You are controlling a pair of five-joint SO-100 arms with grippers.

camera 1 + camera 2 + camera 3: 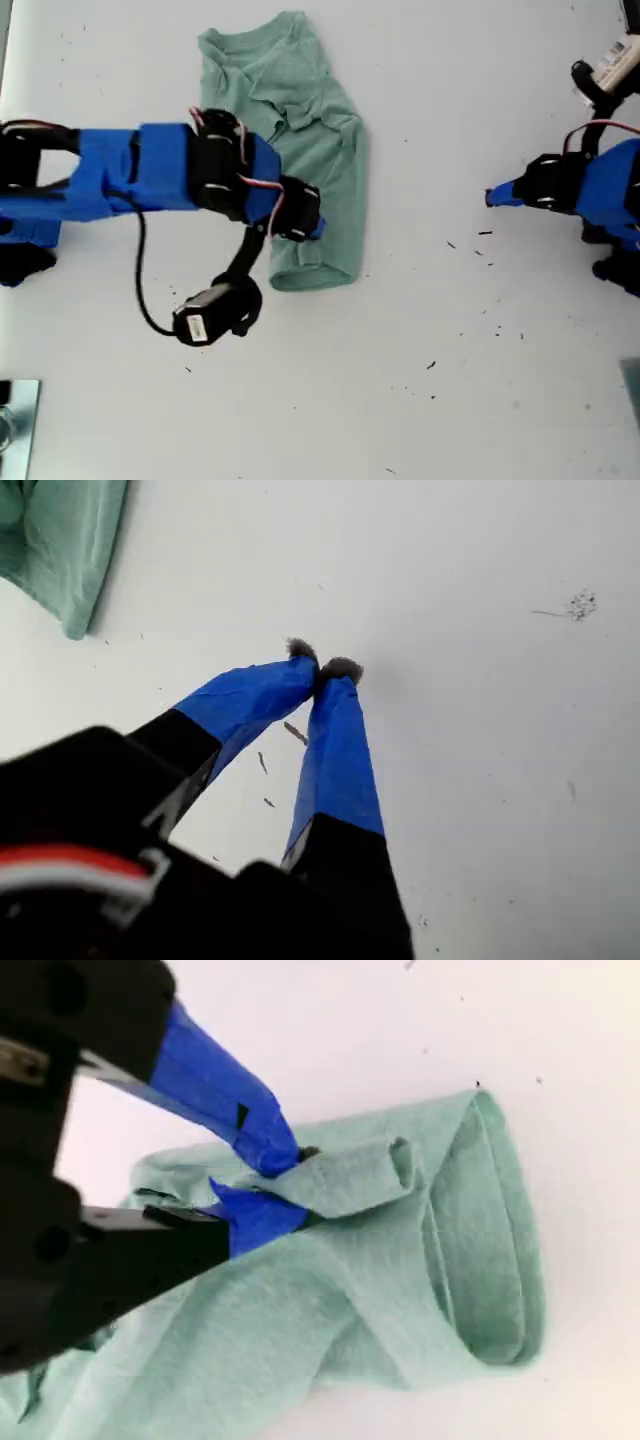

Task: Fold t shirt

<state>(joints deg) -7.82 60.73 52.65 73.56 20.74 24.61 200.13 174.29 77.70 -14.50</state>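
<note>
The pale green t shirt (310, 130) lies folded into a narrow strip on the white table (450, 400), left of centre in the exterior view. My second gripper (308, 228) reaches over it from the exterior view's left. In the second wrist view this gripper (285, 1185) is shut on a rolled fold of the t shirt (420, 1290) near its rounded lower end. My first gripper (490, 197) is at the exterior view's right, well away from the cloth. In the first wrist view it (322, 665) is shut, holding nothing, over bare table, with a corner of the t shirt (60, 550) farther off.
A black camera module (215, 310) hangs on a cable below the second arm. A black-and-white device (610, 70) sits at the exterior view's upper right, and a metal piece (15, 425) at its lower left. Small dark specks (485, 233) dot the table.
</note>
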